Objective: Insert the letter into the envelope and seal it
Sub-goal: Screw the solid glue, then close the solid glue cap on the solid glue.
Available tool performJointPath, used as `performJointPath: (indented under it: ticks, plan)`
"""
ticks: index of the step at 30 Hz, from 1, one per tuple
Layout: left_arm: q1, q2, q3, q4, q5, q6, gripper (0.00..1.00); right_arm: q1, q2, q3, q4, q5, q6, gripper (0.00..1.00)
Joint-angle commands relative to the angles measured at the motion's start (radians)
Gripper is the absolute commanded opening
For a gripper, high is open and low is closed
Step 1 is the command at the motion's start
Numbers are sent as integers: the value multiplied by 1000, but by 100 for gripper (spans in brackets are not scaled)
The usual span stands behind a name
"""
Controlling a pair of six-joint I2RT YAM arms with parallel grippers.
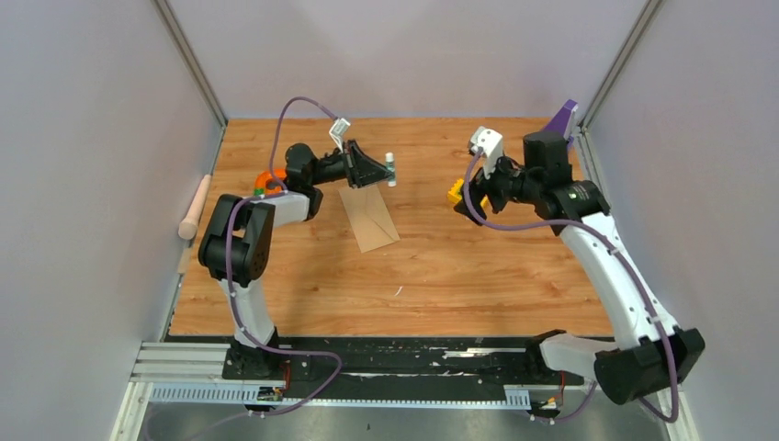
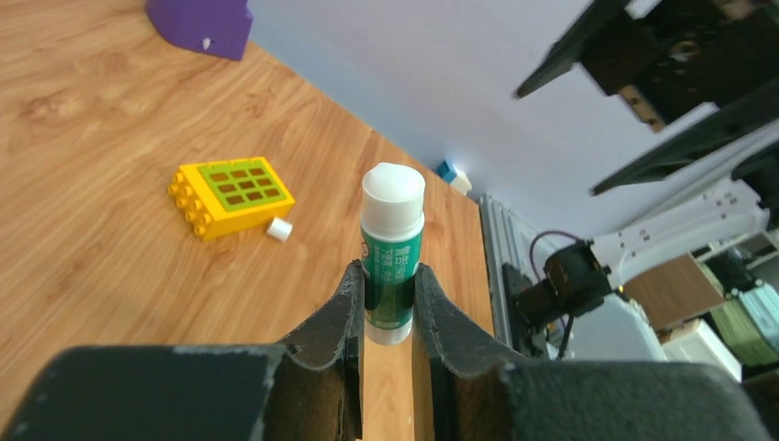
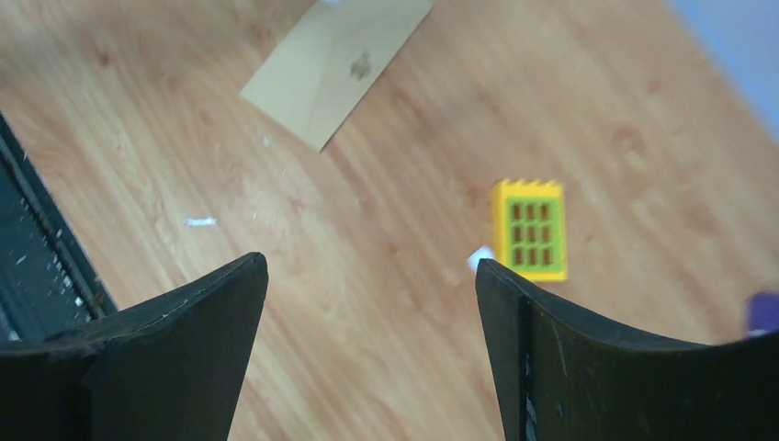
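Tabletop (image 1: 459, 276) of wood grain filled the workspace, with both arms reaching out over its far half. The envelope (image 1: 369, 216), tan kraft paper, lay flat on the boards just under and in front of the left arm's wrist. Its upper end was hidden by that arm, so whether the flap was folded down could not be told. The letter showed in none of the views. The likely reading was that it already sat inside the envelope, though the pictures could not confirm it. A yellow toy brick (image 2: 231, 195) with a green grid top rested on the table near the right arm, well apart from the envelope. The right gripper (image 3: 372, 266) hung above the bare wood with its jaws spread wide and nothing between them. The left gripper (image 2: 388, 285) was clamped on a glue stick (image 2: 392, 248), a green-labelled tube with white ends, held clear of the table. A small white piece (image 2: 279, 230) lay touching or just beside the brick; whether it was the stick's cap was unclear. Judged from this, insertion seemed finished and sealing was not, with gluing and pressing the flap left to do.
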Motion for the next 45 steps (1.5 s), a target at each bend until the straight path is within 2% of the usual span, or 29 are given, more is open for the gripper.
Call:
performJointPath:
  ticks: [1, 2, 3, 4, 5, 6, 7, 8, 9, 14, 17, 31, 45]
  plan:
    - [22, -79, 4, -96, 171, 156, 0, -41, 122, -90, -98, -69, -33, 83]
    - [25, -101, 0, -132, 193, 233, 0, -51, 151, -98, -104, -62, -27, 81]
    - [26, -134, -5, -256, 200, 286, 0, -61, 187, -99, -117, -61, -13, 79]
    - [26, -154, -2, -361, 191, 445, 0, -74, 222, -95, -132, -68, -5, 77]
    - [26, -198, 25, -649, 169, 552, 0, -87, 254, -90, -143, -71, 7, 75]
    - [18, -216, 48, -811, 102, 811, 0, -97, 288, -81, -149, -63, 26, 72]
    - [13, -242, 101, -1087, 64, 935, 0, -105, 317, -72, -155, -58, 43, 68]
    - [6, -251, 122, -1187, 8, 1099, 0, -113, 350, -57, -164, -51, 55, 65]
    - [5, -265, 142, -1293, -13, 1139, 0, -117, 381, -45, -168, -32, 70, 62]
    - [-1, -304, 162, -1423, -179, 1239, 0, -119, 539, 7, -171, 81, 146, 52]
    - [-3, -303, 185, -1475, -199, 1265, 0, -119, 609, 36, -172, 108, 178, 49]
    - [-50, -322, 153, -1447, -227, 1282, 0, -120, 832, 240, -143, 254, 268, 53]
    - [-50, -336, 134, -1425, -239, 1280, 0, -120, 913, 317, -99, 329, 311, 54]
